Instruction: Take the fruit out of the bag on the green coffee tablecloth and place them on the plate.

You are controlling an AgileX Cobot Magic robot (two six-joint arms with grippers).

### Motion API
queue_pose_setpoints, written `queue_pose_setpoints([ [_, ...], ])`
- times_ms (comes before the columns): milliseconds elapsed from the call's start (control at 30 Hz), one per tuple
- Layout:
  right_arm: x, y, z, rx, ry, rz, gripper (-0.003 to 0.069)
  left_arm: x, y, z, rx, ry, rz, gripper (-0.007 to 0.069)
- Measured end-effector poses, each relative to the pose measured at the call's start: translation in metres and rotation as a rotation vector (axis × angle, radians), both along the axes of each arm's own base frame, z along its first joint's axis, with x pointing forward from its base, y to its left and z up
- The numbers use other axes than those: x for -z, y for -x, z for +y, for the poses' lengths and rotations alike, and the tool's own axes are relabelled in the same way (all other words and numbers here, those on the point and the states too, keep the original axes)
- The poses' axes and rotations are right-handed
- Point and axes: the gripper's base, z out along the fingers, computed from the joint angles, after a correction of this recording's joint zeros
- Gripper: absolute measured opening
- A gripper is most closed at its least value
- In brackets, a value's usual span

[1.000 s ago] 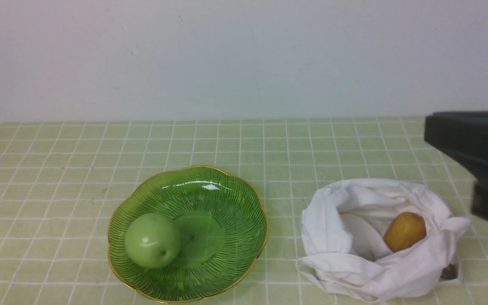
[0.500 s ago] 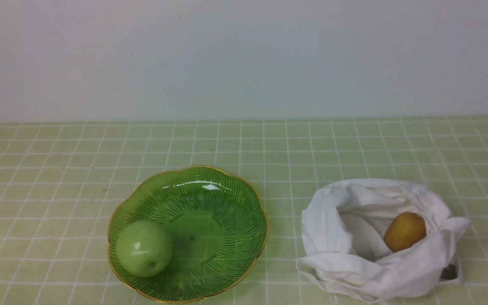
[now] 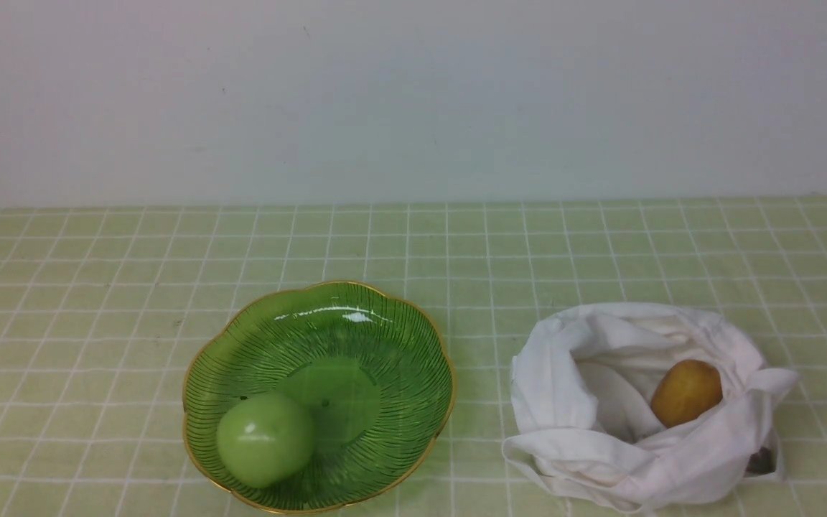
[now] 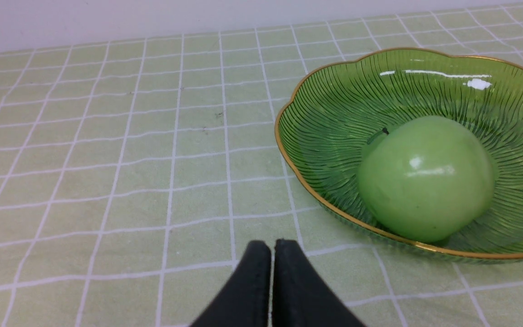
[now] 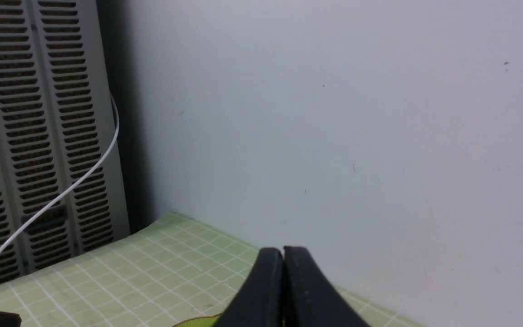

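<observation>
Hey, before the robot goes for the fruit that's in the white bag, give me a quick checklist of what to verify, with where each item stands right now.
1. Green fruit in the plate: ok, resting near its front rim.
2. Room on the plate for another fruit: ok, centre bare.
3. Yellow-brown fruit exposed: ok, visible in the open mouth of the bag.
4. Left gripper empty: ok, shut on nothing.
5. Right gripper open for a grasp: not ok, jaws shut.
6. Right gripper aimed at the bag: not ok, its camera faces the wall.
</observation>
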Motion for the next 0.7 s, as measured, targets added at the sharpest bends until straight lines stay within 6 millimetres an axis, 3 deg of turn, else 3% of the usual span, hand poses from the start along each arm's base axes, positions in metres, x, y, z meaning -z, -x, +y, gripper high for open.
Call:
queue_pose_setpoints([
  [200,0.009,0.002,-0.011,0.083,0.049,-0.032,-0.0014,0.0,0.0,0.0,0.0,0.0,0.0,-0.0008],
  [367,0.041,0.0,-0.031,0.306,0.081,0.001,-0.0014,0.0,0.0,0.0,0.0,0.0,0.0,-0.0008],
  [433,0.074,0.003,-0.044,0.448,0.121,0.038,-0.0014,0.0,0.0,0.0,0.0,0.0,0.0,-0.0008],
  [467,0.08,0.004,-0.046,0.467,0.125,0.044,-0.0014,0.0,0.0,0.0,0.0,0.0,0.0,-0.0008],
  [567,0.132,0.013,-0.056,0.593,0.151,0.104,-0.0014,0.0,0.0,0.0,0.0,0.0,0.0,-0.0008],
  [700,0.162,0.017,-0.059,0.646,0.145,0.177,-0.0014,0.0,0.0,0.0,0.0,0.0,0.0,-0.0008],
])
